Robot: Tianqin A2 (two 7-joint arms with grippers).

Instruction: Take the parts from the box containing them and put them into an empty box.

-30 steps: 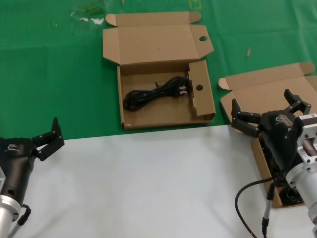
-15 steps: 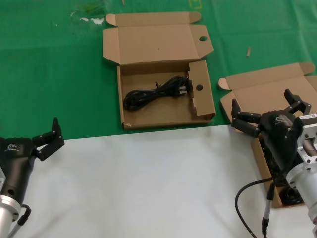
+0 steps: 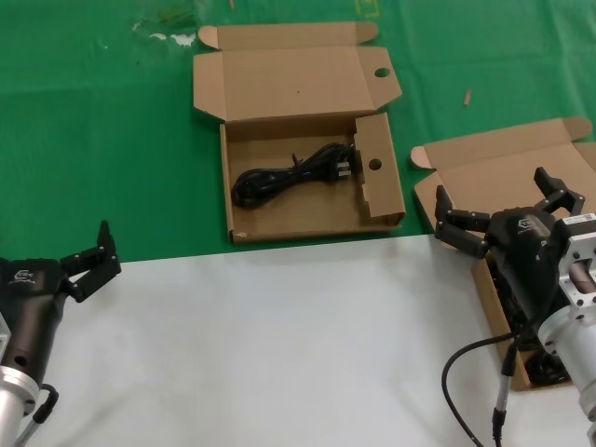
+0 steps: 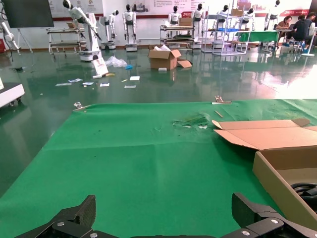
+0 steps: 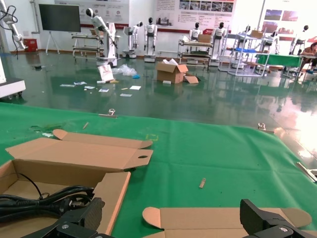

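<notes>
Both boxes, one (image 3: pixel 307 177) mid-counter and one (image 3: pixel 484 177) at the right, are made of matt brown corrugated cardboard. The cable (image 3: pixel 289 177) is sheathed in smooth black plastic. The counter (image 3: pixel 279 345) is covered with matt white sheet and green cloth (image 3: pixel 93 140).

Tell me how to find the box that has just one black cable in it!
Look at the green cloth behind the white table. The open cardboard box in the middle holds one coiled black cable. Unlike the plain box by the right gripper, it has round holes punched in its flaps.
</notes>
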